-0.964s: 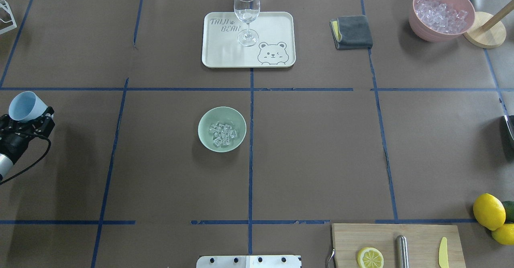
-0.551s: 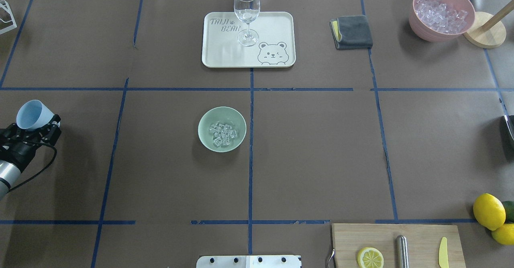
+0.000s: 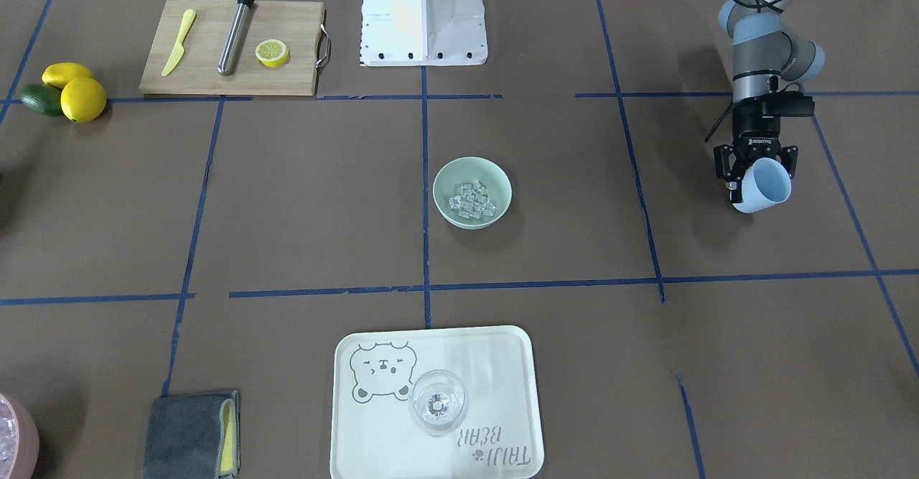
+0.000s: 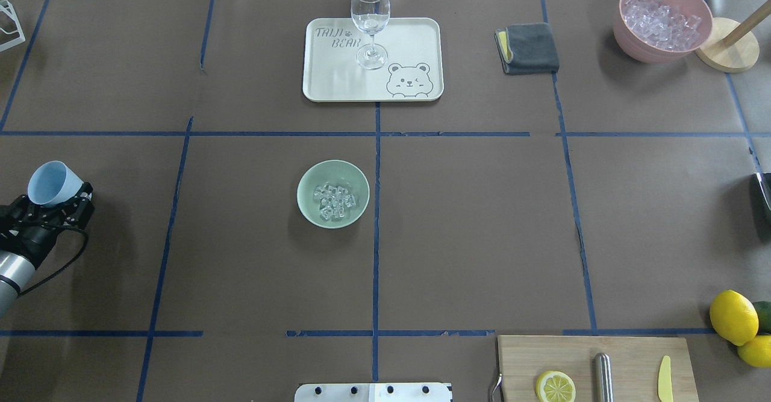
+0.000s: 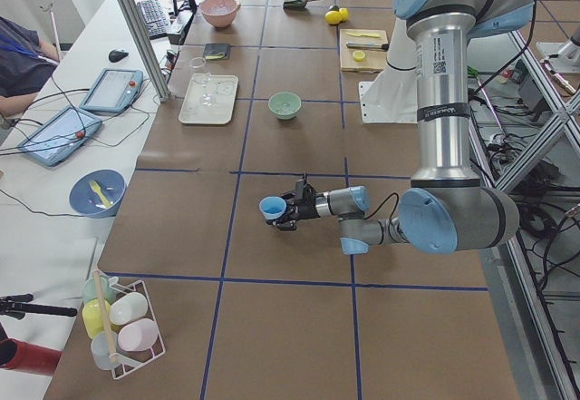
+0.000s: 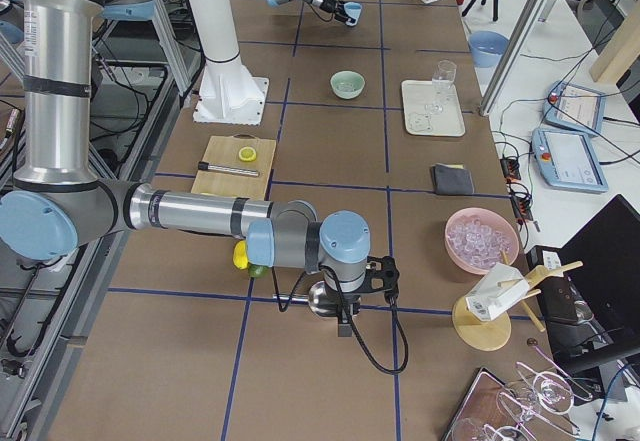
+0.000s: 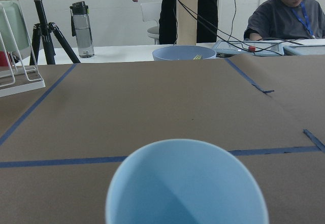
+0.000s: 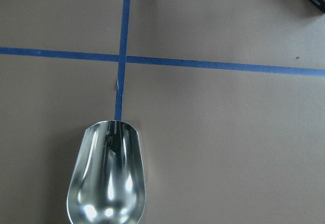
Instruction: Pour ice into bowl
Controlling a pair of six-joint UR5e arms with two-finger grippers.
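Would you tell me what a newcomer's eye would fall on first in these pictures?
The pale green bowl at the table's centre draws the eye first, with a small heap of clear ice in it. Then there is the left gripper at the robot's left end of the table, shut on a tilted light blue cup that looks empty. Beyond the bowl, a wine glass stands on the bear-printed tray.

Overhead, front and both end views, the bowl (image 4: 332, 170) common to all.
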